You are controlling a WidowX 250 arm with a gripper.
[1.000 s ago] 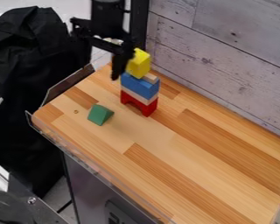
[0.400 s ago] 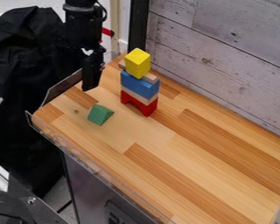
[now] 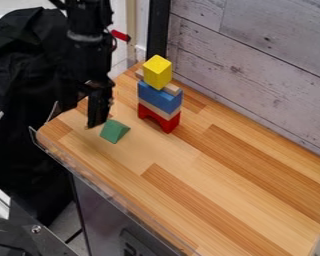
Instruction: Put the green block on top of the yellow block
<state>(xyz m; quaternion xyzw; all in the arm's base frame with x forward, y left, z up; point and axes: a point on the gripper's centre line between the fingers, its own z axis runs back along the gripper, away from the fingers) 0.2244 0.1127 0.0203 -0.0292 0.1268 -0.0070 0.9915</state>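
Green block (image 3: pixel 114 131): located on the wooden counter (image 3: pixel 209 172). Gripper (image 3: pixel 98 120): positioned just beside the green block; it is wide apart. Compared with the earlier frames, it has moved away from the yellow block (image 3: pixel 157 72) and down toward the green block. The yellow block tops a stack, unchanged, behind and to the right of the green block, above the blue block (image 3: pixel 157 98) and red arch (image 3: pixel 171 123).

jaws lower, farther from yellow block (image 3: pixel 158 71), nearer green block (image 3: pixel 114 131)
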